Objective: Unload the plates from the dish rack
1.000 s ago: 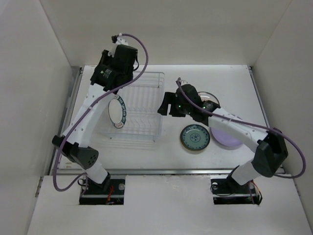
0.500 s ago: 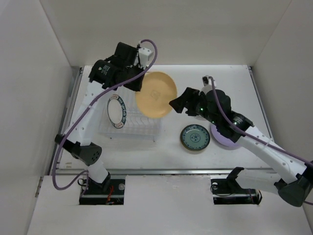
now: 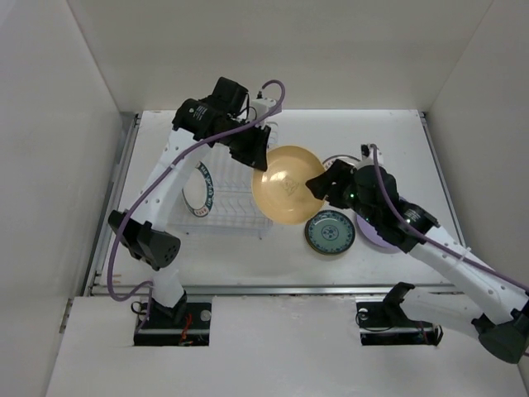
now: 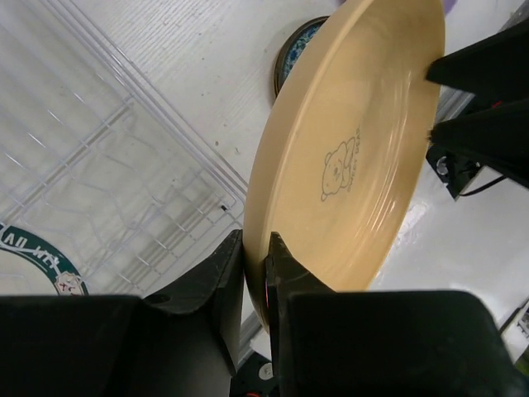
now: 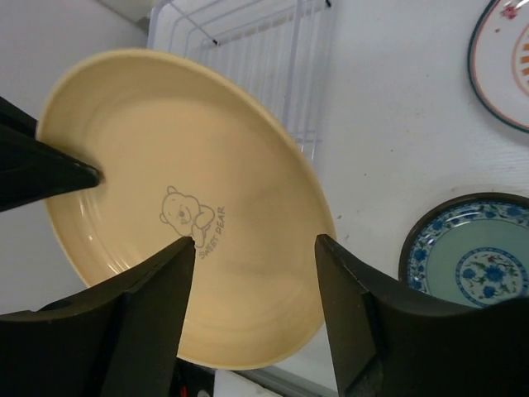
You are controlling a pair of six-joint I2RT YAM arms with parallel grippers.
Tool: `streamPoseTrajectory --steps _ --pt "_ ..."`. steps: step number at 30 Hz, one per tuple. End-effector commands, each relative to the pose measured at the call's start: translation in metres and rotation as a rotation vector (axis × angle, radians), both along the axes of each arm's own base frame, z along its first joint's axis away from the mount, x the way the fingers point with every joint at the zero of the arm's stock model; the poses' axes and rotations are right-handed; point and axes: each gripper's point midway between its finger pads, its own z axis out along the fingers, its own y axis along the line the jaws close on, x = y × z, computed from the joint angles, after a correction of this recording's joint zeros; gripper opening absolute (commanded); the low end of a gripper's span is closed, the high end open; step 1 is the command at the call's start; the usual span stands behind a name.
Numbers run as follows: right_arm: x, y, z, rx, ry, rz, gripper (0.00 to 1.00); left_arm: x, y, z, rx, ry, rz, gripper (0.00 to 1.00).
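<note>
The left claw (image 4: 254,248) was clamped on the rim of the pale yellow plate (image 3: 288,194), holding it in the air between the dish rack (image 3: 240,207) and the right arm, clear of the desk (image 3: 397,141). The plate hung tilted, its hollow face with a small bear drawing turned toward the right wrist camera. The right claw (image 5: 254,241) stood with its fingers (image 5: 157,314) wide apart at the plate's opposite edge. Whether those fingers touched the plate could not be made out, since the face-on view gave no sense of depth.

One white plate with a dark green rim (image 3: 198,188) stood upright in the left part of the rack. The left wrist view cut it down to a sliver at the frame's lower left. A teal patterned plate (image 3: 330,233) lay flat on the desk just right of the rack. Beside it, a lavender plate (image 3: 382,241) was largely hidden beneath the right arm, only its near edge showing. A white plate with red marks (image 5: 506,58) was cropped by the corner of the right wrist view.
</note>
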Motion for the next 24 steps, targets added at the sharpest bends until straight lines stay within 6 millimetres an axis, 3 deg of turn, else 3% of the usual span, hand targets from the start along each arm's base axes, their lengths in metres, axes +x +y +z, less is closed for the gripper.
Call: streamPoseTrajectory --steps 1,3,6,10,14,15,18,19,21,23,24 --pt "-0.002 -0.040 -0.003 -0.111 0.021 -0.132 0.67 -0.014 0.005 0.020 -0.043 -0.054 -0.022 0.00" --pt "-0.005 -0.052 0.005 -0.160 0.022 -0.159 0.67 -0.010 0.013 0.012 0.006 -0.064 0.013 0.00" --pt "-0.006 -0.054 0.004 -0.218 0.042 -0.143 0.68 -0.013 0.011 0.010 -0.005 -0.049 -0.011 0.00" --pt "-0.007 -0.035 -0.023 -0.237 0.093 -0.051 0.71 -0.015 0.009 0.014 -0.022 -0.060 -0.018 0.00" --pt "0.000 -0.013 -0.034 -0.189 0.072 0.015 0.70 -0.016 0.008 0.015 -0.030 -0.056 -0.024 0.00" --pt "0.004 -0.013 -0.043 -0.202 0.089 0.007 0.63 -0.018 0.009 0.014 -0.026 -0.048 -0.025 0.00" --pt "0.007 -0.005 -0.044 -0.178 0.081 0.032 0.40 -0.023 0.006 0.019 -0.054 -0.048 -0.053 0.00" --pt "0.008 -0.004 -0.042 -0.172 0.074 0.031 0.19 -0.024 0.007 0.016 -0.049 -0.038 -0.053 0.00" --pt "0.007 -0.008 -0.039 -0.170 0.060 0.016 0.00 -0.020 0.010 0.014 -0.024 -0.052 -0.032 0.00" --pt "0.007 -0.015 -0.028 -0.144 0.038 -0.009 0.00 -0.010 0.018 0.011 0.021 -0.076 0.033 0.00" --pt "0.009 -0.021 -0.029 -0.140 0.039 -0.039 0.00 -0.004 0.021 0.010 0.037 -0.095 0.050 0.10"
